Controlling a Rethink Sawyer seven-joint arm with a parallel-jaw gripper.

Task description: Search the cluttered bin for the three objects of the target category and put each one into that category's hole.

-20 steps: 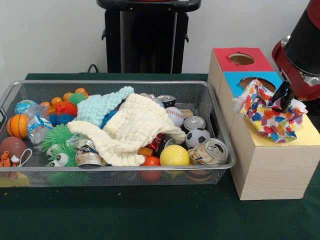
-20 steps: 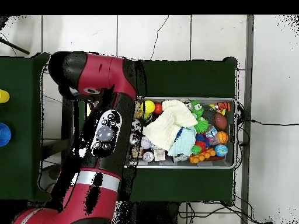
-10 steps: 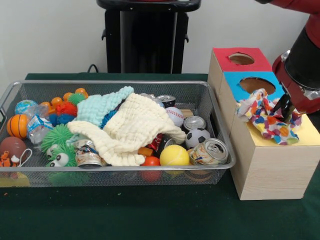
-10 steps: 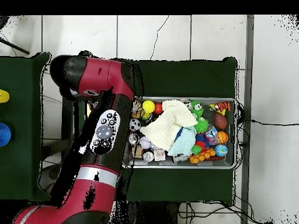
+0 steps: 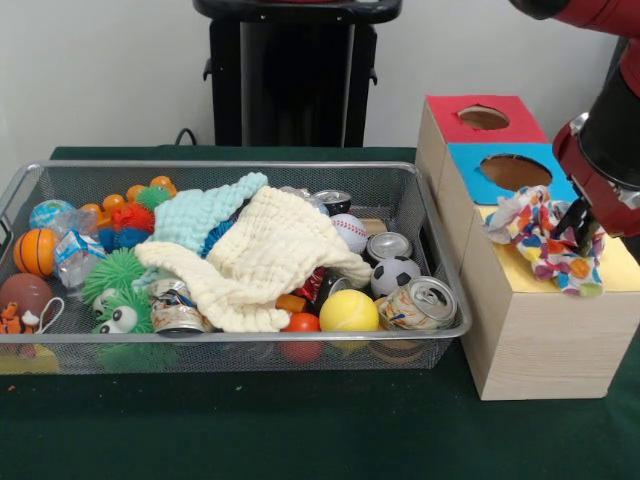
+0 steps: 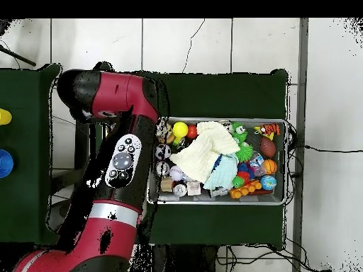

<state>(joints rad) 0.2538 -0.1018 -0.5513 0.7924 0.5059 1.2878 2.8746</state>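
1. At the left of the front view a wire bin (image 5: 20,190) sits on the green table (image 5: 300,430); its left end holds a small basketball (image 5: 34,252), orange balls and green spiky toys (image 5: 115,270).
2. In the bin's middle a cream cloth (image 5: 262,258) lies spread over the clutter, with a pale blue cloth (image 5: 200,215) touching its upper left edge.
3. At the bin's right end lie a baseball (image 5: 349,232), a soccer ball (image 5: 396,274), a yellow ball (image 5: 349,311) and a can (image 5: 420,303) against the front wall.
4. Right of the bin stands a wooden box (image 5: 530,340) with a red, a blue and a yellow top section; round holes show in the red and blue ones.
5. A multicoloured cloth (image 5: 540,235) is bunched over the yellow section, just below the blue hole.
6. At the right edge the gripper (image 5: 578,222) comes down with that cloth, its dark fingers pinching the cloth's right part.
7. In the overhead view the red arm (image 6: 117,170) covers the box, left of the bin (image 6: 287,170).
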